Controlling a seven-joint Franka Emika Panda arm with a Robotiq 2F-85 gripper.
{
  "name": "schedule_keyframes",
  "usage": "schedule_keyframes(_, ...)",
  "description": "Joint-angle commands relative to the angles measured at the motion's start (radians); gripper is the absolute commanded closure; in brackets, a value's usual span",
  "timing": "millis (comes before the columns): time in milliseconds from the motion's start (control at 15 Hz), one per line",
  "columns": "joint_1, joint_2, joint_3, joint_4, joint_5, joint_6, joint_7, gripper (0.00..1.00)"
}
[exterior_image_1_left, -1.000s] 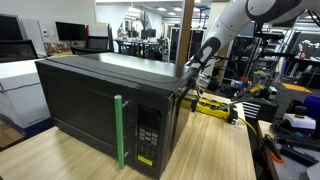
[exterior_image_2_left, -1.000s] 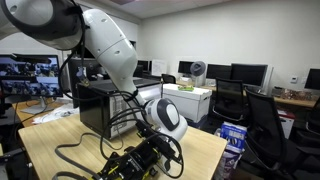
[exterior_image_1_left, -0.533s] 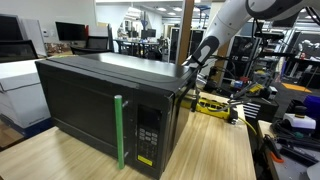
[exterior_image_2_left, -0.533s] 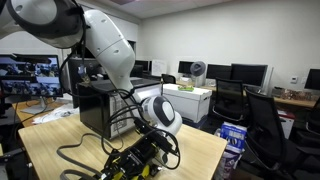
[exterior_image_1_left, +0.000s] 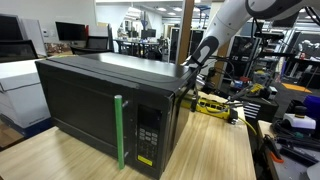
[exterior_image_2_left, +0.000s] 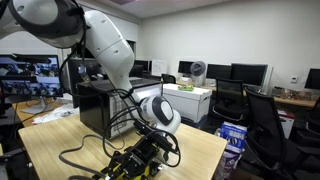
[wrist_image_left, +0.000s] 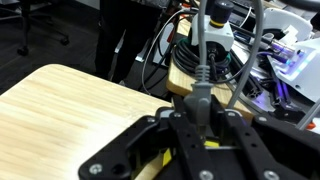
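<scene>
My gripper (wrist_image_left: 200, 128) is shut on a grey plug (wrist_image_left: 199, 98), whose grey cable (wrist_image_left: 200, 35) runs up out of the wrist view. Bits of a yellow and black power strip (wrist_image_left: 164, 160) show under the fingers. In an exterior view the gripper (exterior_image_1_left: 191, 69) hangs just behind the back corner of a black microwave (exterior_image_1_left: 100, 98) with a green handle (exterior_image_1_left: 119, 130), above the power strip (exterior_image_1_left: 215, 107). In an exterior view the gripper (exterior_image_2_left: 150, 143) sits low over the power strip (exterior_image_2_left: 128, 166) among black cables, beside the microwave (exterior_image_2_left: 96, 106).
The microwave stands on a light wooden table (exterior_image_1_left: 60, 155) (wrist_image_left: 60, 100) whose edge is close to the gripper. Tangled cables (wrist_image_left: 168, 55) and lab gear lie beyond the edge. Office chairs (exterior_image_2_left: 265, 120) and desks with monitors fill the room behind.
</scene>
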Motion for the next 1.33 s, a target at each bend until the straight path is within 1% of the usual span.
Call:
schedule_keyframes(0,0.001,-0.026,-0.005,-0.053,0.016,0.05,0.03,0.92)
schedule_keyframes(400,0.001,-0.021,0.005,-0.045,0.036,0.066,0.03,0.92)
schedule_keyframes(933,0.011,0.005,0.022,0.014,0.077,0.041,0.042,0.92)
schedule_keyframes(1267,0.025,-0.003,0.026,0.034,0.078,0.011,0.057,0.92)
